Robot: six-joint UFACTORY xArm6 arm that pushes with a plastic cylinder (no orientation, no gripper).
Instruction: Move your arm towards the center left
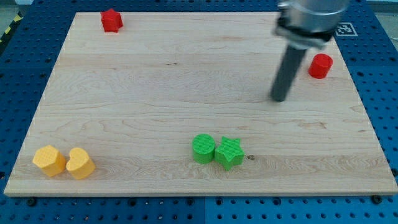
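Heading needed: leftward, since my tip [279,98] is set right of centre on the bench [155,93]
Goal spot: bare wood at centre left, well apart
Nearest block: red cylinder [321,65], right of tip
Pincer: none fitted, so no state can be told

A robotics lab bench — a pale wooden board [186,81] lies on a blue perforated metal table [379,74] with rows of mounting holes. A black-and-white fiducial marker [344,28] sits at the board's top right corner, and yellow-black hazard tape [11,28] crosses the view's top left — marks of a test rig.
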